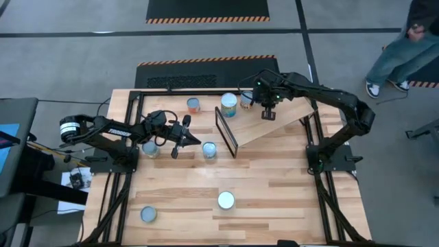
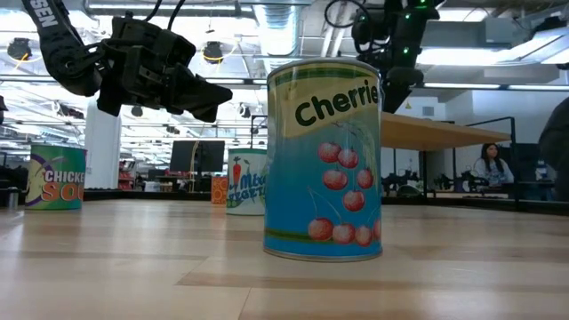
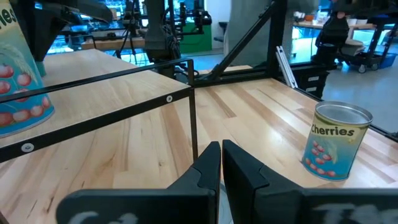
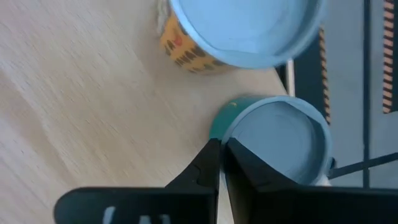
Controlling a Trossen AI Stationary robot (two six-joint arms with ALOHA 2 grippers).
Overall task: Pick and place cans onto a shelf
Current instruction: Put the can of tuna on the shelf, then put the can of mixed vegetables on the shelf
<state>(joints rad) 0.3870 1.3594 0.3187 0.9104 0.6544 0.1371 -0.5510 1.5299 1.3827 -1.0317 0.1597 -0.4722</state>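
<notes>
Several cans stand on the plank table: two near my left gripper (image 1: 150, 149) (image 1: 209, 151), two near the front edge (image 1: 226, 200) (image 1: 148, 215), and one at the far side (image 1: 194, 105) (image 1: 229, 104) (image 1: 247, 99); two more stand on the shelf. The shelf (image 1: 274, 122) is a slanted plywood board on a black frame, right of centre. My left gripper (image 1: 181, 141) hovers shut and empty above the table; it also shows in its wrist view (image 3: 221, 165). My right gripper (image 4: 221, 158) is shut over the shelf board (image 1: 267, 114), beside a teal can (image 4: 280, 143) and an orange-labelled can (image 4: 242, 31).
The shelf's thin black frame (image 3: 193, 93) stands just ahead of my left gripper, with a Cherries can (image 3: 336, 140) on the table to its right. A large Cherries can (image 2: 324, 160) stands close to the low camera. A person (image 1: 405, 48) stands beyond the table's far right corner.
</notes>
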